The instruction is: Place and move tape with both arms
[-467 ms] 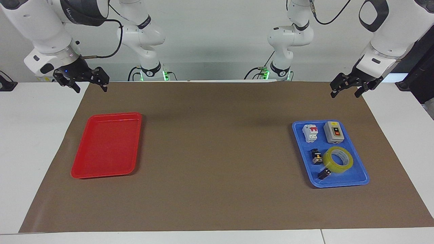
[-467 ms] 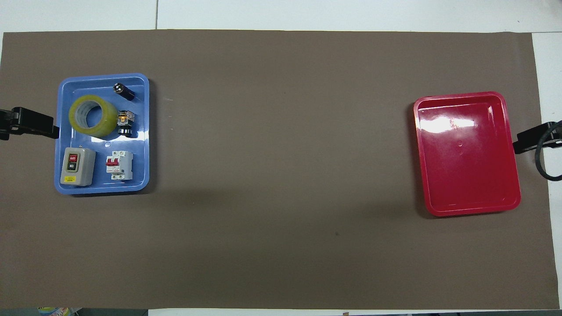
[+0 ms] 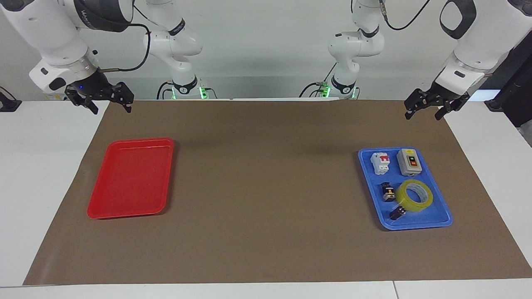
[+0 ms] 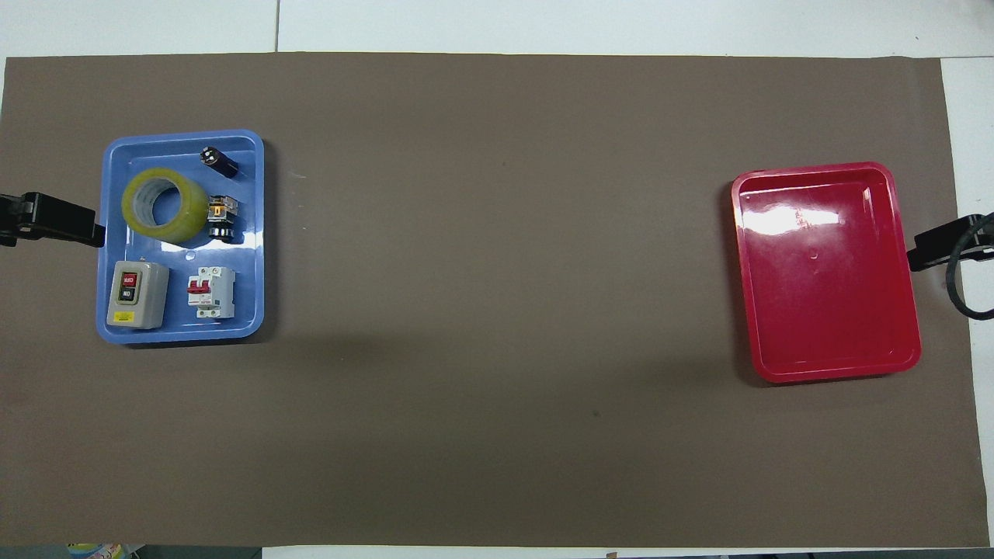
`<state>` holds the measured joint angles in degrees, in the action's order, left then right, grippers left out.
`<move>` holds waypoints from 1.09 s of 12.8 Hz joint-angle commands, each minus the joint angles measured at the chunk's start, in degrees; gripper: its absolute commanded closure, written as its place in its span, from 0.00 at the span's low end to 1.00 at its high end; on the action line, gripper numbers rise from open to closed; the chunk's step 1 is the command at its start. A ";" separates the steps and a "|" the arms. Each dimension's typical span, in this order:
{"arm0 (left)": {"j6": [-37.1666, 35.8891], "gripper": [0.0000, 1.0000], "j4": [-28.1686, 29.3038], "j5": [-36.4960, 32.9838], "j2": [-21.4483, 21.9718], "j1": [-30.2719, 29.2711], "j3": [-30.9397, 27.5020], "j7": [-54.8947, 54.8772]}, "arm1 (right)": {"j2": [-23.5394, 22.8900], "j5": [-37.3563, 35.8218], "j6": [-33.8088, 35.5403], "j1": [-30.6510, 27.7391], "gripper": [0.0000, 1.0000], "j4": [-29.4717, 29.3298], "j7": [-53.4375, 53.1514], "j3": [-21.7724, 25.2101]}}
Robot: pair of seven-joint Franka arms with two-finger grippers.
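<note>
The tape [image 3: 409, 205] is a translucent yellow roll with a white core. It lies flat in a blue tray [image 3: 415, 226] toward the left arm's end of the table, and it also shows in the overhead view [image 4: 133, 203]. My left gripper [image 3: 423, 113] is open and empty, up in the air over the mat's edge, apart from the blue tray [image 4: 178, 334]. In the overhead view the left gripper [image 4: 70, 221] shows beside the tray. My right gripper [image 3: 112, 109] is open and empty, raised over the mat's edge near the red tray; its tip [image 4: 928, 250] shows in the overhead view.
An empty red tray [image 3: 129, 178] lies toward the right arm's end. The blue tray also holds a grey switch box [image 3: 409, 162], a white circuit breaker [image 3: 380, 162] and two small black parts [image 3: 388, 193]. A brown mat [image 3: 266, 174] covers the table.
The left gripper has not moved. The tape, the trays and the right gripper have not moved.
</note>
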<state>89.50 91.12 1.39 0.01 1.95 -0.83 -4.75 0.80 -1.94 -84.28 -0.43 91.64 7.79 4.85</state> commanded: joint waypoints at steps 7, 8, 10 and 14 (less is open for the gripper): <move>9.78 0.00 11.24 -1.04 5.60 -0.63 0.04 -0.79 | 1.13 0.35 -0.97 -0.10 0.00 1.44 1.26 -0.36; 12.17 0.00 12.93 -1.04 5.35 -1.33 -0.14 -1.05 | 1.13 0.35 -0.88 -0.10 0.00 1.44 1.17 -0.36; 18.66 0.00 15.39 -1.04 2.91 -2.92 -0.14 -1.75 | 1.13 0.35 -0.88 -0.10 0.00 1.44 1.17 -0.36; 31.23 0.00 15.93 -1.13 -5.52 -5.46 -0.23 -2.72 | 1.13 0.35 -0.97 -0.10 0.00 1.44 0.99 -0.45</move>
<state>115.83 107.16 1.22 -1.89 -2.35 -1.25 -6.64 0.80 -1.93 -84.28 -0.30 91.64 7.79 4.59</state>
